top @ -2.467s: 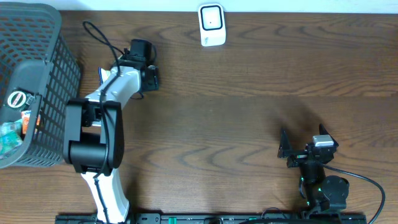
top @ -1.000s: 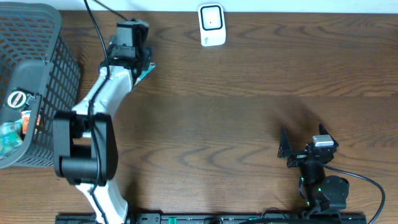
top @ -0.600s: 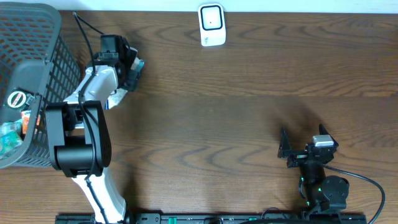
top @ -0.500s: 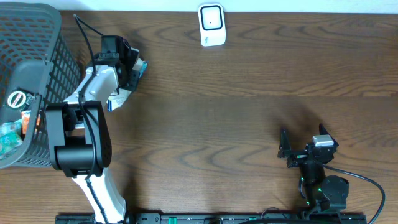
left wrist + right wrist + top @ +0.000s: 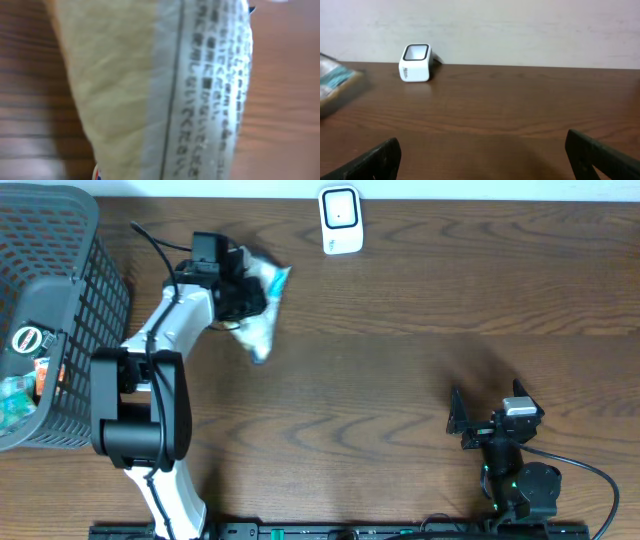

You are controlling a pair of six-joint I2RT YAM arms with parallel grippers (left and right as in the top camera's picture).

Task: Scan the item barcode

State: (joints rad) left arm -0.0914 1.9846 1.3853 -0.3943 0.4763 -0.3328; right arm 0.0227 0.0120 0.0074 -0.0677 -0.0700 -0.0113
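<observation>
Overhead view shows the left end effector point(image 5: 243, 292) closed on the packet point(image 5: 262, 308), which hangs left of the scanner point(image 5: 340, 220), on the robot's side of it. The right end effector point(image 5: 460, 418) stands wide, far from the scanner. The risk, I think: the soft packet may twist or slip in the grip, so its barcode, which I cannot find, would face away from the scanner.
</observation>
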